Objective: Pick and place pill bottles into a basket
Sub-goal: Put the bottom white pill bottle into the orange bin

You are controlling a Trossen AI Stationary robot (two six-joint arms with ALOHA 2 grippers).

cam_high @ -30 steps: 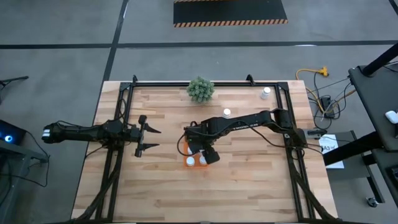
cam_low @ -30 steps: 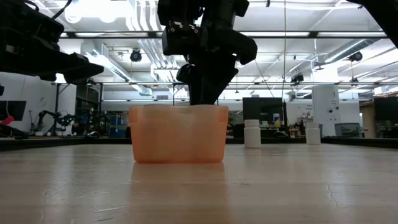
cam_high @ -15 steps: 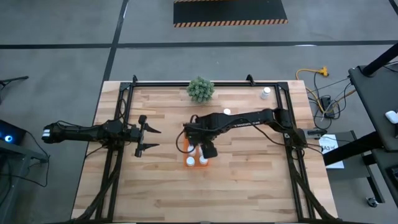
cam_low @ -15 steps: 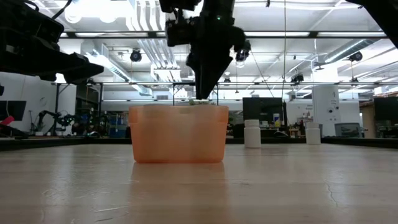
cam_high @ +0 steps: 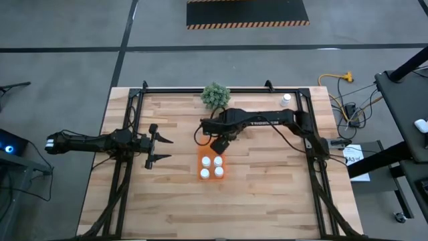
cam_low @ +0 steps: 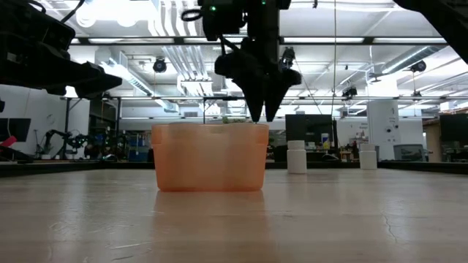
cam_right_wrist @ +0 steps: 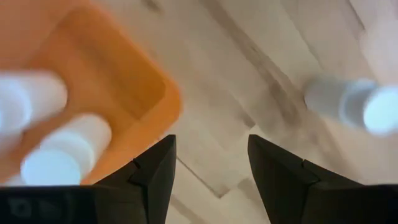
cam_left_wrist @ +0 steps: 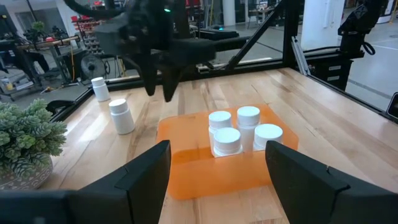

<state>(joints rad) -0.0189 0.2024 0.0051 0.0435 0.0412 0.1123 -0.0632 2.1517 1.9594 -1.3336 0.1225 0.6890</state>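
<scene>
The orange basket [cam_high: 211, 167] stands mid-table with several white pill bottles [cam_left_wrist: 227, 140] upright in it. It also shows in the low view [cam_low: 210, 157] and in the right wrist view [cam_right_wrist: 118, 81]. My right gripper [cam_high: 219, 143] is open and empty, pointing down just beyond the basket's far edge and above its rim [cam_low: 263, 113]. One loose bottle [cam_left_wrist: 122, 116] stands on the table beyond the basket, and it also shows in the right wrist view [cam_right_wrist: 348, 102]. Another bottle [cam_high: 286, 100] stands at the far right. My left gripper [cam_high: 163, 148] is open and empty, left of the basket.
A small green potted plant [cam_high: 215, 96] stands at the middle of the table's far edge. Dark frame rails [cam_high: 134, 100] run along the table's left, right and far sides. Bare wood lies in front of the basket.
My right gripper has risen out of the basket and moved toward the table's far edge, uncovering the bottles' caps. The basket has stayed where it was.
</scene>
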